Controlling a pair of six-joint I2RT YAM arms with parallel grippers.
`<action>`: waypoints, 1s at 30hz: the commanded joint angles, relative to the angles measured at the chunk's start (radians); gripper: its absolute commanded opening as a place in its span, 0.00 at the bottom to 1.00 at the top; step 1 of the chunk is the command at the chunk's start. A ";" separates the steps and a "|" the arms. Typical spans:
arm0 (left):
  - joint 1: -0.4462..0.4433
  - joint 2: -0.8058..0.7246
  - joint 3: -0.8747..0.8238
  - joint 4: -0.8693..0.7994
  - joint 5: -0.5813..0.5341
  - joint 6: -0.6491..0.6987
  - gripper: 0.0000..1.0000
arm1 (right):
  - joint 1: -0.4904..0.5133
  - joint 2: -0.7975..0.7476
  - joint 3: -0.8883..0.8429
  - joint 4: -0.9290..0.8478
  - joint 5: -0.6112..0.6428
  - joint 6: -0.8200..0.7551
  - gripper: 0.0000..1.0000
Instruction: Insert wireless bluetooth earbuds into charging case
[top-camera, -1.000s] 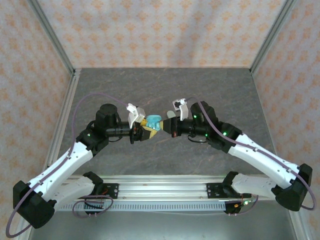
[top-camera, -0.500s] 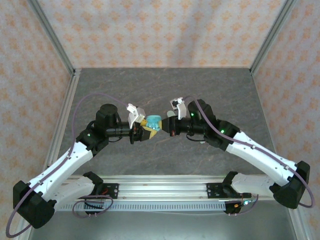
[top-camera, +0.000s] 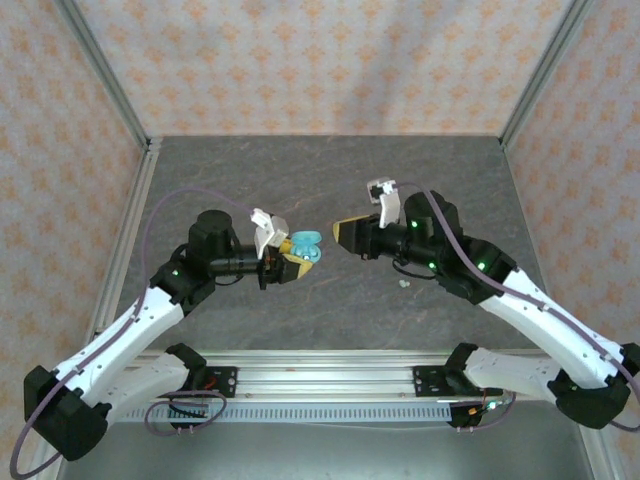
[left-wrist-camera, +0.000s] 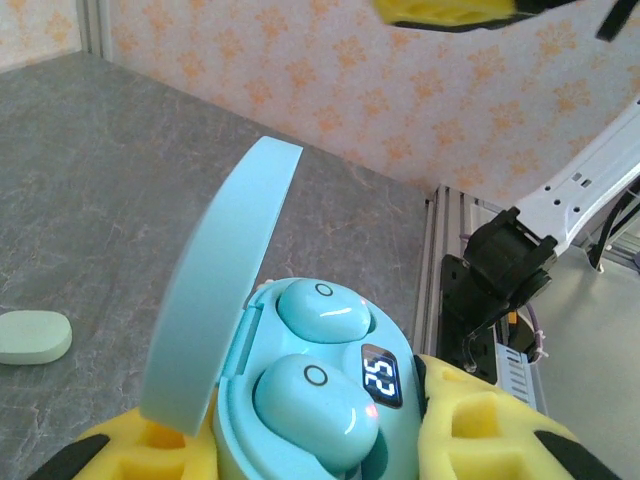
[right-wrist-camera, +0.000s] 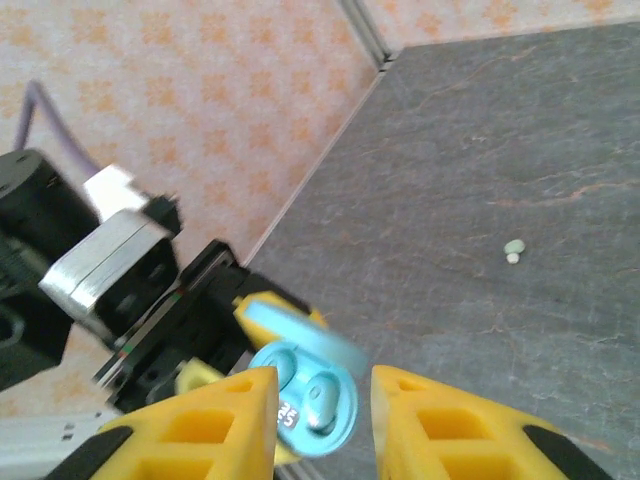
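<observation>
Top external — grey table (top-camera: 300, 170), patterned walls (top-camera: 320, 60); left claw (top-camera: 294, 254) clamps open case (top-camera: 306, 240), right claw (top-camera: 346, 232) apart.

A lab test cell: aluminium posts (top-camera: 105, 70), patterned wall panels (top-camera: 320, 60), grey stone-look tabletop (top-camera: 300, 170).

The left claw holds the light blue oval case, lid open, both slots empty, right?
No. The left claw holds the light blue oval plastic case, lid open, but a glossy light blue earbud sits in each slot; the left wrist view shows it.
</observation>
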 joint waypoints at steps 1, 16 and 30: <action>0.003 -0.023 -0.013 0.060 0.018 -0.021 0.16 | -0.010 0.059 0.026 0.004 0.034 0.024 0.33; 0.003 -0.028 -0.013 0.090 -0.004 -0.039 0.16 | -0.029 0.101 -0.104 0.190 -0.162 0.134 0.63; 0.003 -0.029 -0.013 0.134 -0.024 -0.083 0.17 | -0.034 -0.023 -0.278 0.314 -0.168 0.291 0.67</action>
